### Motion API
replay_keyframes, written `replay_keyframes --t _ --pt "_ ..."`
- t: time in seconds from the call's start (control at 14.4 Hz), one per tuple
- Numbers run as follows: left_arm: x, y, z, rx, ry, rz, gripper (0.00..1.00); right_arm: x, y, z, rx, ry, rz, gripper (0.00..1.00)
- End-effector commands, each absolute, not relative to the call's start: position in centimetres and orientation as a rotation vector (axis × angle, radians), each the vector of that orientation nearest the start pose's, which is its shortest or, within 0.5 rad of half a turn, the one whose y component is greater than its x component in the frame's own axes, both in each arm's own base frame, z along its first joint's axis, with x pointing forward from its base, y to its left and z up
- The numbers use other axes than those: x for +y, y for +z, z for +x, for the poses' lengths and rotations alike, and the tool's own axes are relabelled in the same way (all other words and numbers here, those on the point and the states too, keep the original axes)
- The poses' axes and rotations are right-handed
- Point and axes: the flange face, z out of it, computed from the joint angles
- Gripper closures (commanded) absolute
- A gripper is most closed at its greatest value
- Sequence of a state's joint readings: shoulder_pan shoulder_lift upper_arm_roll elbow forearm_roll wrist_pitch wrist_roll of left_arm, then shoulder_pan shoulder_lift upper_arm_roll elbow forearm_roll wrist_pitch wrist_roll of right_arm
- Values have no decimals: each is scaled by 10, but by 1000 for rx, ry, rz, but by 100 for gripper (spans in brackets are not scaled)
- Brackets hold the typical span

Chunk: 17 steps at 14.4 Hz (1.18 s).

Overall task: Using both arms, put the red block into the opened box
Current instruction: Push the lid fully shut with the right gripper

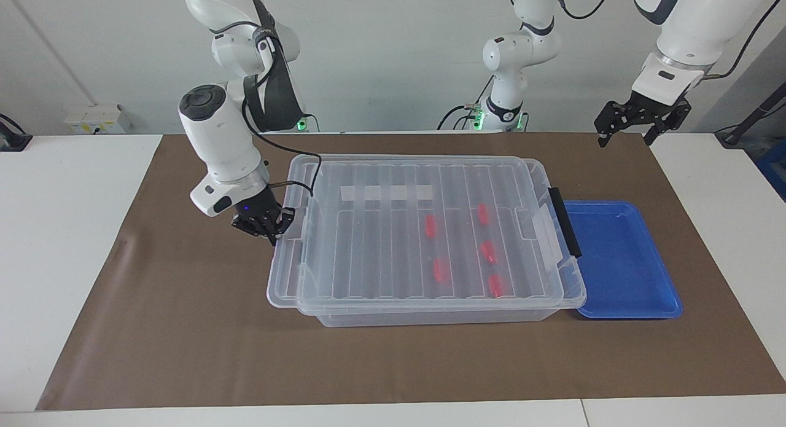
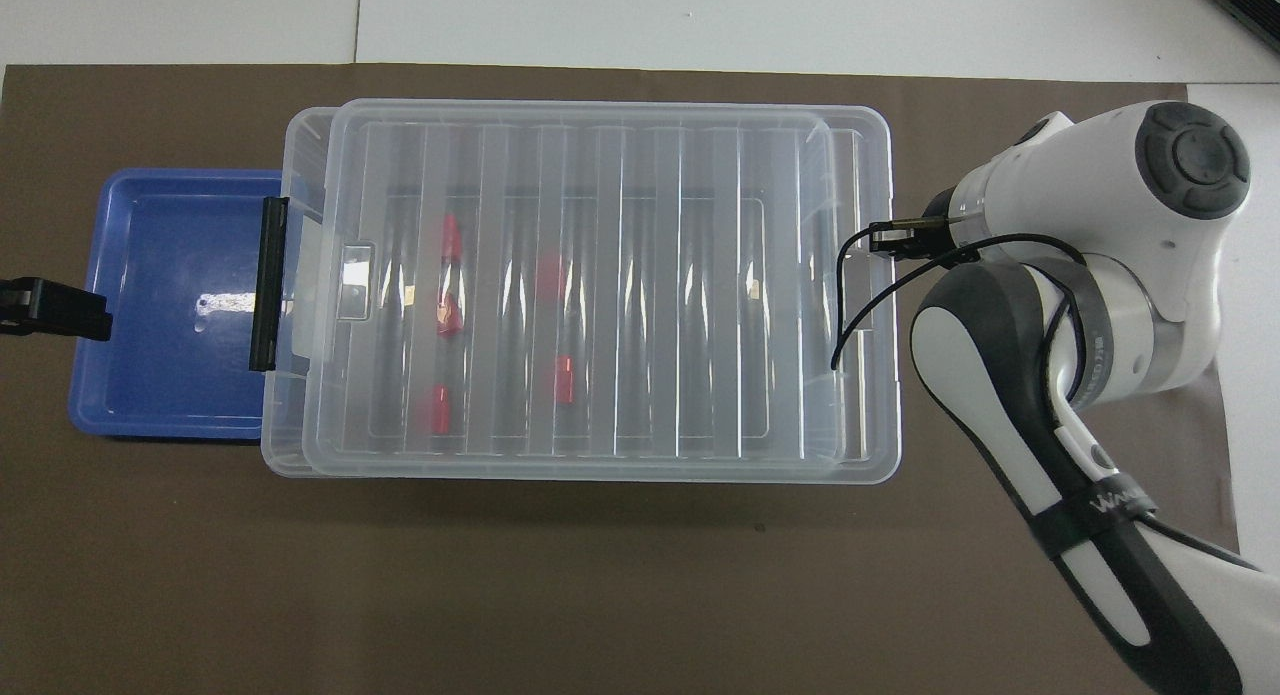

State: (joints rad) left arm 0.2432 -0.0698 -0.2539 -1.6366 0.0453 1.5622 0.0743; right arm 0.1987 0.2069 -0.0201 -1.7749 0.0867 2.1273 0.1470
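Note:
Several red blocks lie on the floor of the clear box, seen through its ribbed lid. The lid covers nearly all of the box and overhangs it a little at the right arm's end. My right gripper is shut on the lid's end rim there; in the overhead view it is in plain sight. My left gripper waits open and empty in the air, over the edge of the blue tray at the left arm's end.
An empty shallow blue tray lies against the box's end with the black handle. A brown mat covers the table. The right arm's elbow hangs over the mat beside the box.

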Motion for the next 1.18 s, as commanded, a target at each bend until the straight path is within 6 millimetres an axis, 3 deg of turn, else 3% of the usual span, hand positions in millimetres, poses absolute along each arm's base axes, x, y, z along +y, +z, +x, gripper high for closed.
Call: replay_keyframes --t 0.0,0.42,1.11 --pt "-2 631 529 146 -11 -3088 0 124 447 619 40 -194 -3016 100" --pt "-3 630 529 148 -11 -3088 0 135 441 612 45 -155 -2971 100" --pt "-7 630 529 160 -11 -3088 0 133 442 611 3 -151 -2969 100"
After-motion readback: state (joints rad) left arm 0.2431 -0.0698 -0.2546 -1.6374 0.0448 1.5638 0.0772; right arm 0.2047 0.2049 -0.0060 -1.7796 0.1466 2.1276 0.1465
